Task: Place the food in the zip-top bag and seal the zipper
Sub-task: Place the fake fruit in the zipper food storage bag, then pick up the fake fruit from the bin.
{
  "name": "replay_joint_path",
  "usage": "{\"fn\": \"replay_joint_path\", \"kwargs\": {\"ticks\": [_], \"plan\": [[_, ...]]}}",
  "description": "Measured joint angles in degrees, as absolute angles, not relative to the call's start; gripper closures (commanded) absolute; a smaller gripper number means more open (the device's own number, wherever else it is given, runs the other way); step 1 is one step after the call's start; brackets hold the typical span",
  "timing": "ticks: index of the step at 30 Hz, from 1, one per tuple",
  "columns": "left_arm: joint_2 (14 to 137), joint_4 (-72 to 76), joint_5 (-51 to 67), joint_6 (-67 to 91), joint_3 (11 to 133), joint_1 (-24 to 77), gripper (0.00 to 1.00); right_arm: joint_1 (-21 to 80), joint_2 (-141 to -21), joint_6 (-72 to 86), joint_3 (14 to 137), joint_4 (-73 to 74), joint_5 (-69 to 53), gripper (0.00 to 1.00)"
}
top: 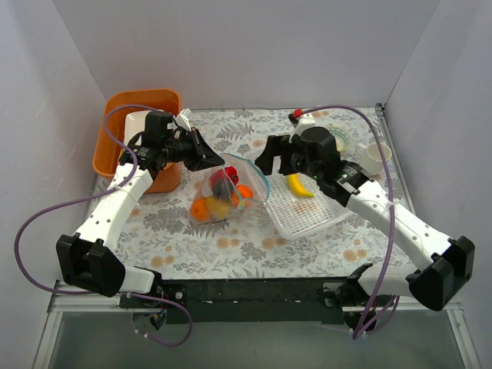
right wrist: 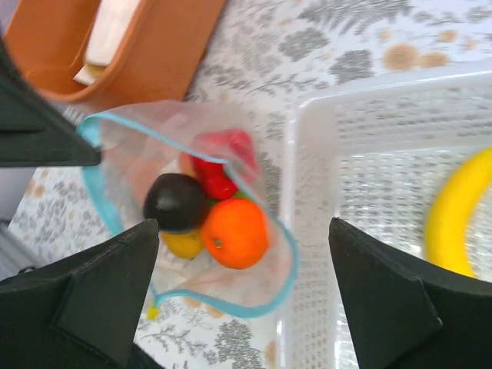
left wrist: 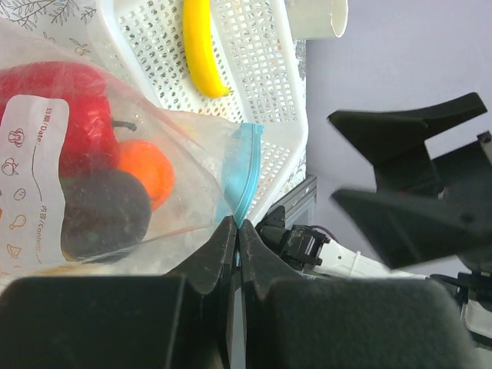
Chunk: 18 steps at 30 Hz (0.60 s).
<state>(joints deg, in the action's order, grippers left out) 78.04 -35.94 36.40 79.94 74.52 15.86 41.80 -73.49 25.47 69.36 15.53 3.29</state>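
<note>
The clear zip-top bag [top: 224,191] stands open on the patterned table, beside the white basket's left edge. It holds an orange [right wrist: 234,232], a dark purple ball [right wrist: 175,201], a yellow lemon-like piece [right wrist: 183,244] and a red pepper-like piece [right wrist: 215,181]. My left gripper [top: 211,160] is shut on the light blue zipper [left wrist: 244,173] at the bag's mouth edge and holds it up. My right gripper [top: 275,159] is open and empty, moving in the air just right of the bag's mouth [right wrist: 243,224]. The banana [top: 300,187] lies in the white basket [top: 315,215].
An orange bin [top: 142,138] stands at the back left, behind my left arm. A white cup [top: 374,157] lies at the back right by the basket. Grey walls close in the table on three sides.
</note>
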Motion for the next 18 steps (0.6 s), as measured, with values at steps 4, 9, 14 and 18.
{"fn": "replay_joint_path", "kwargs": {"ticks": [4, 9, 14, 18], "plan": [[78.0, -36.0, 36.4, 79.9, 74.5, 15.9, 1.00, 34.7, -71.0, 25.3, 66.8, 18.3, 5.6, 0.02], [77.7, -36.0, 36.2, 79.9, 74.5, 15.9, 1.00, 29.1, -76.9, 22.1, 63.4, 22.7, 5.7, 0.09], [77.3, -36.0, 36.2, 79.9, 74.5, 15.9, 1.00, 27.9, -81.6, 18.3, 59.2, 24.0, 3.9, 0.14], [77.3, -36.2, 36.2, 79.9, 74.5, 15.9, 1.00, 26.5, -84.3, 15.4, 59.1, 22.7, 3.2, 0.16]]}}
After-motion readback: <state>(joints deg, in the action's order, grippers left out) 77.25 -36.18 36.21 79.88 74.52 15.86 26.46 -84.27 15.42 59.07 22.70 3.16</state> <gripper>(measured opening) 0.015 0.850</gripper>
